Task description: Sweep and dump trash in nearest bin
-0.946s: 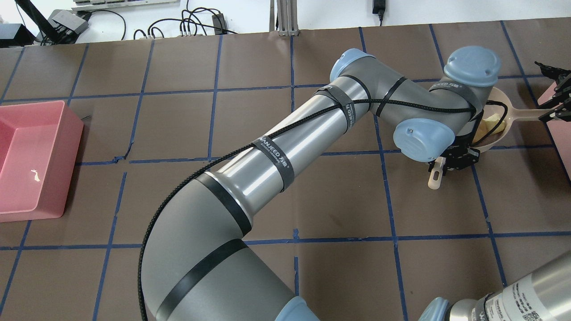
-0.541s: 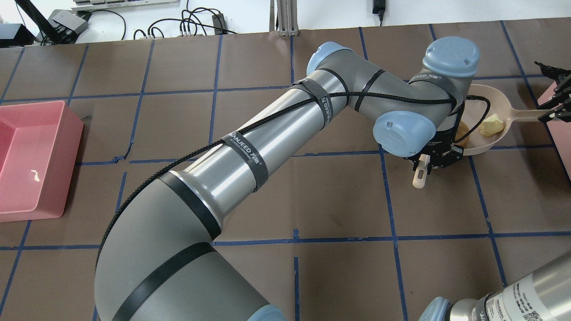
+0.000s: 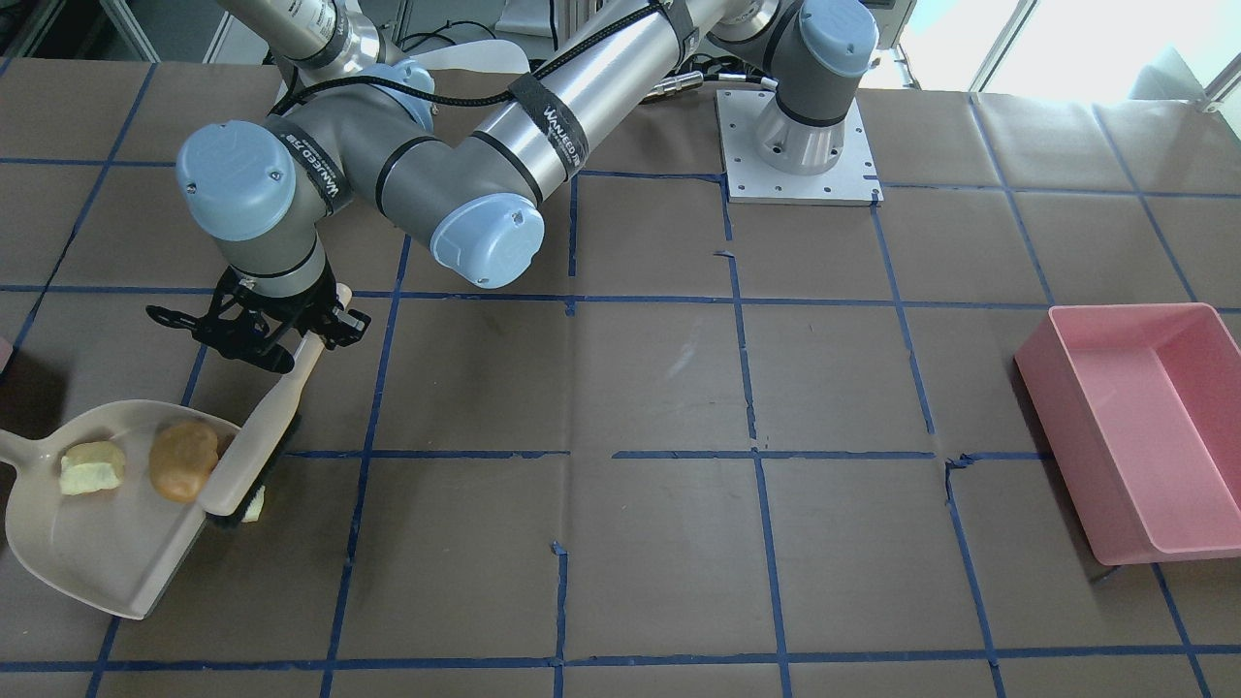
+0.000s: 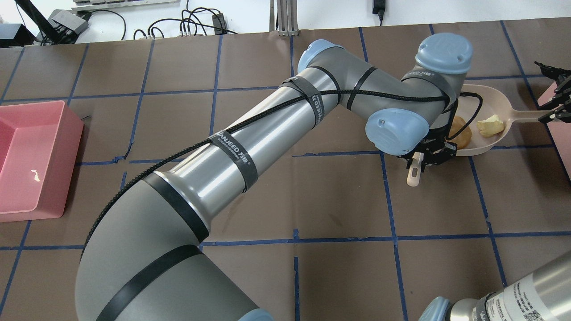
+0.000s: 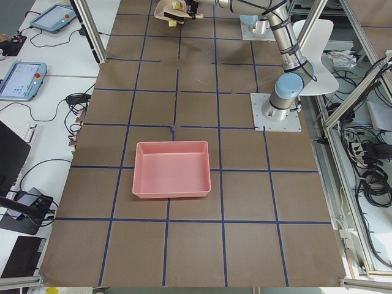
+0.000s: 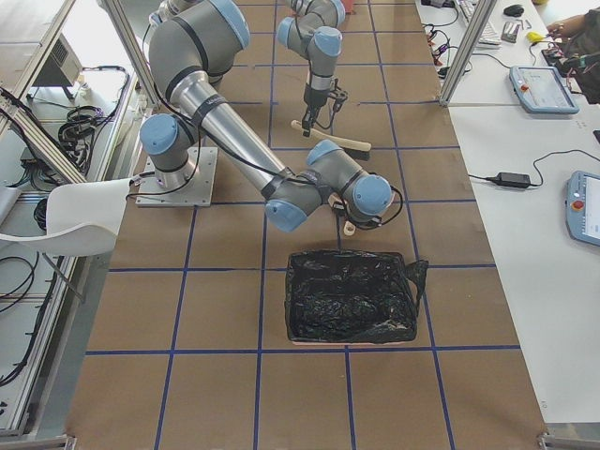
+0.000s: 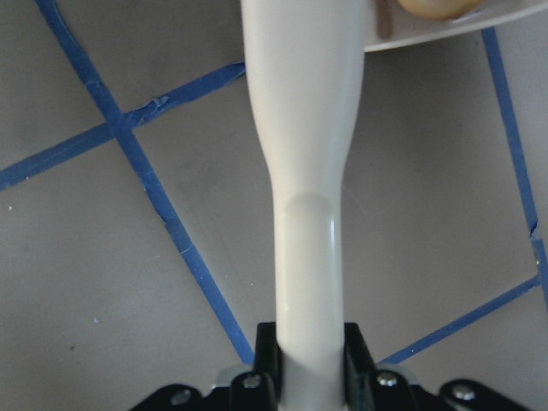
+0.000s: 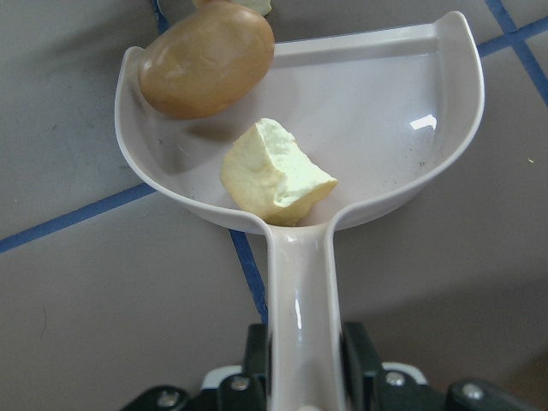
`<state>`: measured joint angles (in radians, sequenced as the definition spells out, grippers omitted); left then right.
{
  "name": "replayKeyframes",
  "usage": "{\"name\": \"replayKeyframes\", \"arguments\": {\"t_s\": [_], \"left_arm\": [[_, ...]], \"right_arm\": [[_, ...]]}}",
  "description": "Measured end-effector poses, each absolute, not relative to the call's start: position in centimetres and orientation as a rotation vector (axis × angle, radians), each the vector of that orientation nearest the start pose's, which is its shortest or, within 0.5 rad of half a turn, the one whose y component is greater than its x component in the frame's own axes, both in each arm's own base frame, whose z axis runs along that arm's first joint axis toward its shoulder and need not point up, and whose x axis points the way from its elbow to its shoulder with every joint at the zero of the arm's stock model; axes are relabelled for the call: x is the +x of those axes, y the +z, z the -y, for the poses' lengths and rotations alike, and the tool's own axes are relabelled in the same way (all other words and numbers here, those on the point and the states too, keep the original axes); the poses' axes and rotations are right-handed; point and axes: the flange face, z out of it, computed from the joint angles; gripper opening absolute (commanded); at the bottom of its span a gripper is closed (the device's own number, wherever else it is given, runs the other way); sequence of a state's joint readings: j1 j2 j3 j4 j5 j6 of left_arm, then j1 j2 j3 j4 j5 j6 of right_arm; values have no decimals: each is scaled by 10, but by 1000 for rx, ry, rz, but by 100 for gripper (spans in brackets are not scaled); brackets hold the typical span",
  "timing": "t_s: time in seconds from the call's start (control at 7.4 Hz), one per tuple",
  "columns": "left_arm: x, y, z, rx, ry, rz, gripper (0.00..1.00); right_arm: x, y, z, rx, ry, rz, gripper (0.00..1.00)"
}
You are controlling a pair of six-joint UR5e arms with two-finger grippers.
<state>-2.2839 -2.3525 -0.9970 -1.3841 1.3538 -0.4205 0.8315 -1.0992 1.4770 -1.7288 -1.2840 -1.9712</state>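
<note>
The left arm point(image 4: 250, 147) stretches far across the desk point(image 4: 339, 196), elbow bent and wrist turned downward just beside the open mouth of the dustpan point(image 3: 78, 543). The left hand point(image 3: 315, 330) points at the desk, its jaws clamped on the upper handle of the brush point(image 3: 257, 436). The right arm point(image 3: 301, 24) comes in on the dustpan's handle side. The right hand point(image 4: 555, 111) points steeply down at the end of that handle, jaws closed around it.

Two trash lumps point(image 3: 184, 460) in tan dustpan point(image 3: 87, 562)
</note>
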Motion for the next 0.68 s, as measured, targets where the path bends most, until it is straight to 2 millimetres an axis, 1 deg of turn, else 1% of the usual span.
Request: {"name": "replayKeyframes", "arguments": {"t_s": [0.14,0.27,0.41,0.54,0.68], "left_arm": [[-624,278,498,234,243,-3288,2],[-628,270,504,4,245,-3297,1],[-640,266,505,-189,228,-3305,1],[-658,260,499,-311,219,-3305,1],[-683,247,488,-361,214,-3302,1]], "right_arm": [[-308,280,577,-1607,-334,-2350,3],[-308,279,577,-1605,-333,-2348,3],[-308,278,577,-1604,-332,-2347,3],[-308,277,577,-1603,-331,-2346,3],[-308,275,577,-1601,-329,-2345,3]]}}
